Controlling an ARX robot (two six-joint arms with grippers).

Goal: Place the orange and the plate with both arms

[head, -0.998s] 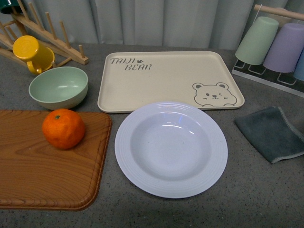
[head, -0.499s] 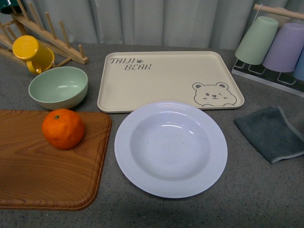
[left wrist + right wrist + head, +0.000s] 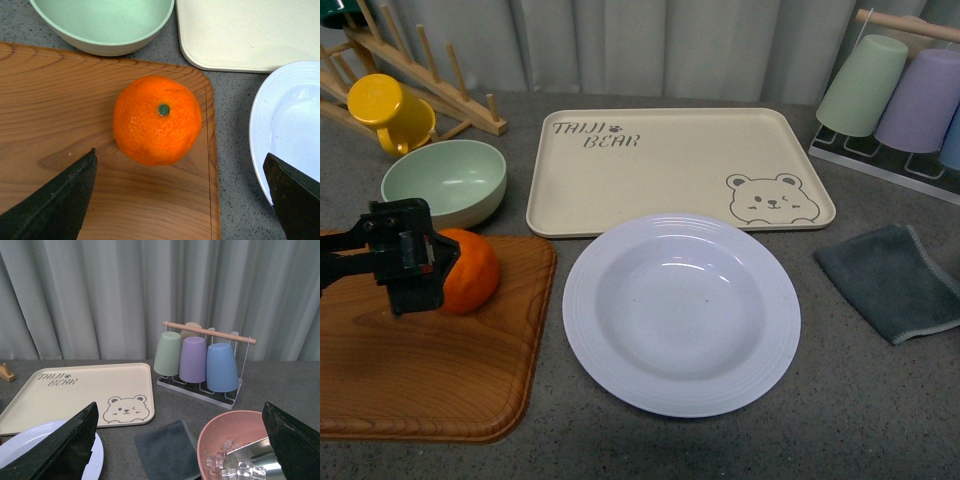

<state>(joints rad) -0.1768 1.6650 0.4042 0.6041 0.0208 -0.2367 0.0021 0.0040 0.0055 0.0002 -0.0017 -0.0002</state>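
You are bringing the left hand (image 3: 420, 258) in on the orange (image 3: 472, 272), which is sitting on the cutting board (image 3: 430, 390) at 9 o'clock of the plate (image 3: 582, 300). The fingers are spread wide and gripping nothing. Keep lowering until they are straddling the fruit's widest part, centred on the stem. Then close gently, since it is likely to roll. The right hand (image 3: 180, 407) is hanging released too, off to the plate's 3 o'clock side. Half a second earlier no arm was showing in the front view. The orange and plate are lying where they were.
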